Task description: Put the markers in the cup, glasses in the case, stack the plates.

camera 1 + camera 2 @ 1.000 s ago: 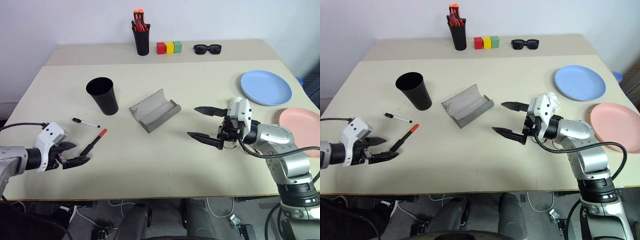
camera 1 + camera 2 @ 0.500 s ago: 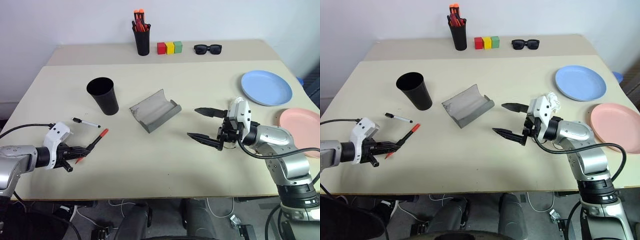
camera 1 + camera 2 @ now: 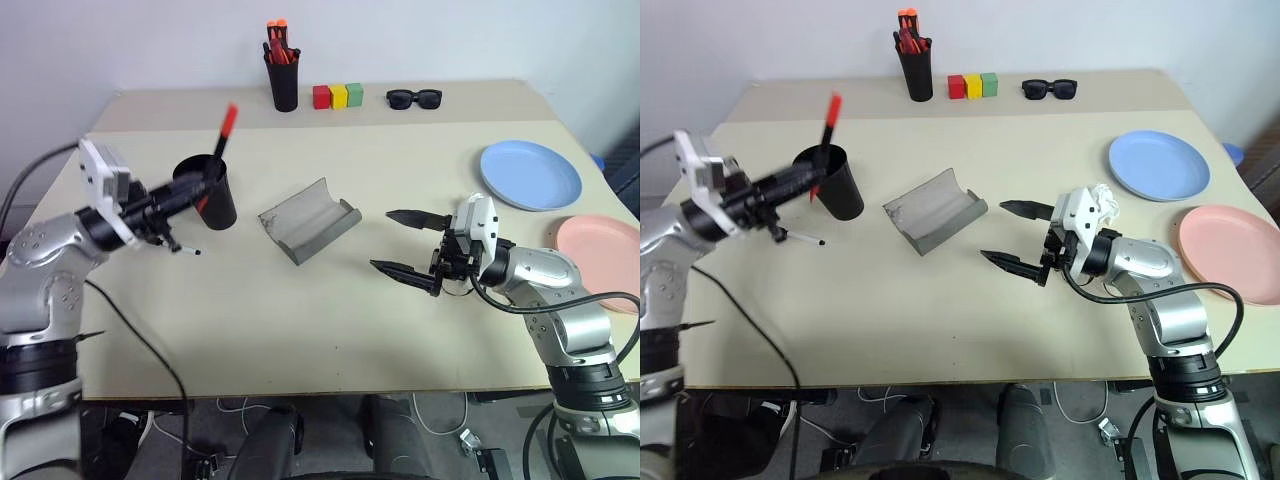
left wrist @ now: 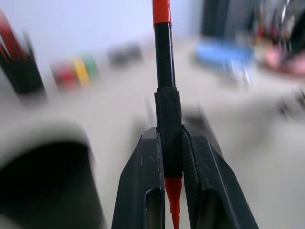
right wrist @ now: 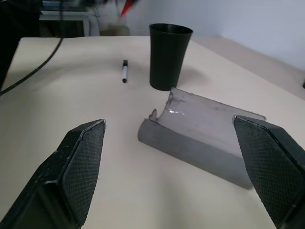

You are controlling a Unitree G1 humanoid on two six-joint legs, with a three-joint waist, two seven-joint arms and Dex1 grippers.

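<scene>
1. The beige table (image 3: 300, 310) carries everything, and its back strip holds a black pen holder (image 3: 282, 84) with orange-tipped pens, three coloured blocks (image 3: 338, 96) and black sunglasses (image 3: 414, 98).
2. The light blue plate (image 3: 530, 174) lies near the table's right edge, and the pink plate (image 3: 600, 248) lies just in front of it, apart and unstacked.
3. The grey glasses case (image 3: 309, 220) lies open at the table's middle, its hollow facing up.
4. The black cup (image 3: 208, 192) stands upright to the left of the case.
5. The right gripper (image 3: 410, 245) hovers right of the case with its two fingers spread wide and nothing between them.
6. The left gripper (image 3: 172, 201) is raised beside the cup, its fingers clamped on the red marker (image 3: 218, 142), which slants up over the cup's rim with its red cap uppermost.
7. A second marker (image 3: 182, 247), black-capped with a white barrel, lies flat on the table in front of the cup.
</scene>
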